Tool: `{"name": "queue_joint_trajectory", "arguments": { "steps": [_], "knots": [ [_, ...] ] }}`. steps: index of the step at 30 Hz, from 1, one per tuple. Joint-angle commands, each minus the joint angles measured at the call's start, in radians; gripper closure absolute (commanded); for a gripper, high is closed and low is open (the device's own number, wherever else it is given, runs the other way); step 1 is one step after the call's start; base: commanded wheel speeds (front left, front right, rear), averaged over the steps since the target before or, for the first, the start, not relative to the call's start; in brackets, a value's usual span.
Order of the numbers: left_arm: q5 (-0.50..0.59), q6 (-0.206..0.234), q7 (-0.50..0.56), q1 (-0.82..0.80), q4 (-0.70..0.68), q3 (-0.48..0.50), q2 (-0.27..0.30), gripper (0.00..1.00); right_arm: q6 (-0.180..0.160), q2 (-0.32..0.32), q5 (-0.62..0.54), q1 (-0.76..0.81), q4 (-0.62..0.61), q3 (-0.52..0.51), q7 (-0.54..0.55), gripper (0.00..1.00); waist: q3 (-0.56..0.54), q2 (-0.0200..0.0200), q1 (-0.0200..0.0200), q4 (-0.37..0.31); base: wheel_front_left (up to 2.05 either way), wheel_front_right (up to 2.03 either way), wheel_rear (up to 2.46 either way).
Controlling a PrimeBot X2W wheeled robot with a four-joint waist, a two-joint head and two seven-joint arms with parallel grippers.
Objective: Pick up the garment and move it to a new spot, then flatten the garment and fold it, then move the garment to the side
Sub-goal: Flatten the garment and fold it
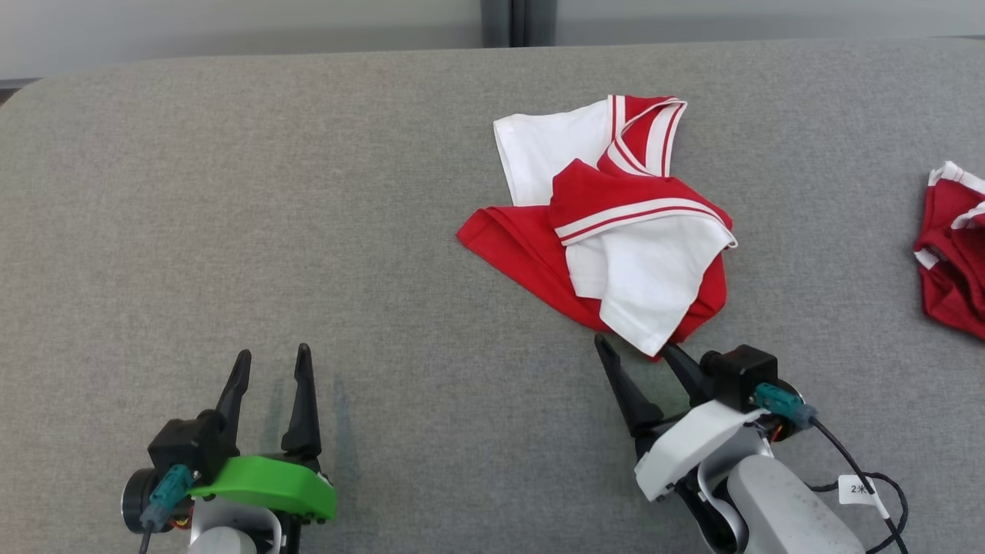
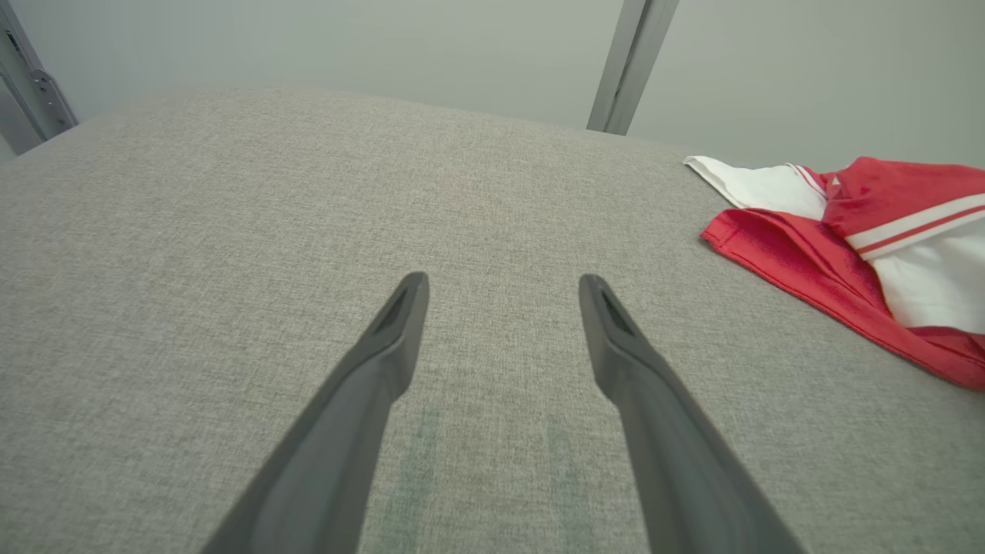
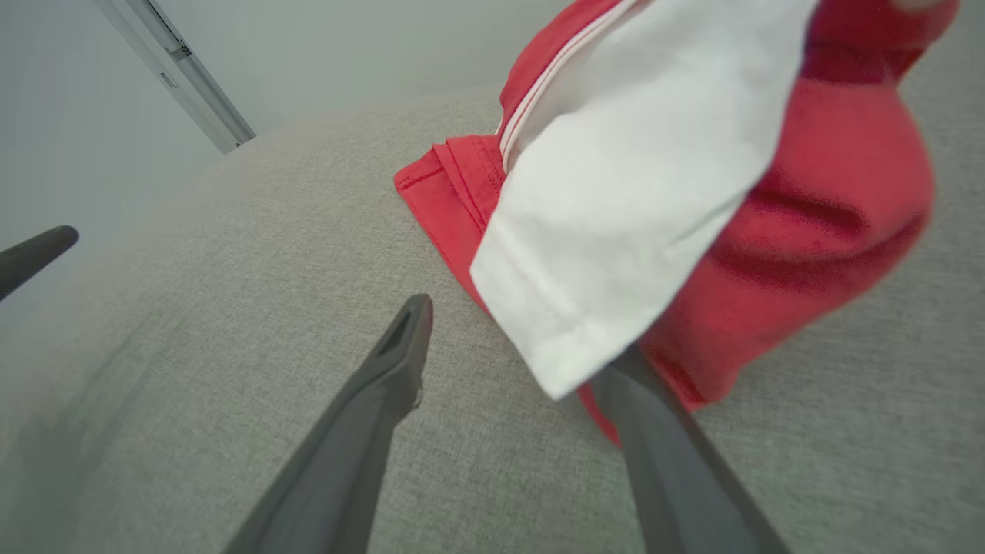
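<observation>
A crumpled red and white garment (image 1: 616, 223) lies on the grey cloth surface, right of centre. My right gripper (image 1: 632, 345) is open at its near corner, with the tip of one finger tucked under the white hem (image 3: 569, 362) and the other finger on bare cloth. In the right wrist view the garment (image 3: 692, 192) rises just beyond that gripper (image 3: 512, 331). My left gripper (image 1: 272, 354) stands open at the lower left, well apart from the garment. The left wrist view has it (image 2: 502, 286) over bare surface with the garment (image 2: 869, 254) at the right edge.
A second red and white piece of clothing (image 1: 954, 246) lies at the right edge of the grey surface (image 1: 231, 231). A pale wall with a dark vertical post (image 1: 517, 23) runs behind the far edge. A cable with a tag (image 1: 858, 488) hangs by my right wrist.
</observation>
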Motion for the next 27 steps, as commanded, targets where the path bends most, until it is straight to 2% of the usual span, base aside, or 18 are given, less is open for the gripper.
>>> {"name": "queue_joint_trajectory", "arguments": {
  "steps": [1, 2, 3, 6, 10, 19, 23, 27],
  "knots": [
    [-0.002, -0.004, -0.003, -0.016, -0.003, -0.004, 0.001, 0.0, -0.002, -0.004, 0.005, -0.008, -0.012, -0.008, 0.0, 0.64, 0.0, 0.0, 0.0, 0.003, 0.0, 0.0, 0.0],
    [-0.002, -0.004, -0.003, -0.017, -0.002, -0.007, 0.001, 0.0, -0.002, -0.004, -0.004, -0.012, -0.02, -0.017, 0.0, 0.95, -0.001, 0.0, 0.0, 0.005, 0.0, 0.0, 0.0],
    [-0.004, -0.004, -0.003, -0.018, 0.0, -0.011, 0.001, 0.0, -0.002, -0.004, -0.013, -0.015, -0.028, -0.024, 0.0, 1.0, -0.003, 0.0, 0.0, 0.008, 0.0, 0.0, 0.0],
    [-0.009, -0.004, -0.003, -0.019, 0.002, -0.018, 0.001, 0.0, -0.002, -0.004, -0.001, -0.035, -0.068, -0.039, 0.0, 1.0, -0.007, 0.0, 0.0, 0.014, 0.0, 0.0, 0.0],
    [-0.012, -0.004, -0.003, -0.023, 0.005, -0.03, 0.001, 0.0, -0.001, -0.004, 0.007, -0.116, -0.117, -0.01, 0.0, 1.0, -0.01, 0.0, 0.0, 0.022, 0.0, 0.0, 0.0],
    [-0.024, -0.004, -0.003, -0.014, 0.049, -0.103, 0.001, 0.0, -0.002, -0.004, 0.037, -0.547, -0.138, 0.119, 0.0, 1.0, -0.071, 0.0, 0.0, 0.091, 0.0, 0.0, 0.0],
    [-0.038, -0.004, -0.003, 0.002, 0.063, -0.117, 0.002, 0.0, -0.002, -0.004, 0.063, -0.727, -0.16, 0.106, 0.0, 1.0, -0.087, 0.0, 0.0, 0.121, 0.0, 0.0, 0.0],
    [-0.039, -0.004, -0.003, 0.014, 0.07, -0.104, 0.002, 0.0, -0.002, -0.005, 0.062, -0.832, -0.201, 0.056, 0.0, 1.0, -0.092, 0.0, 0.0, 0.117, 0.0, 0.0, 0.0]
  ]
}}
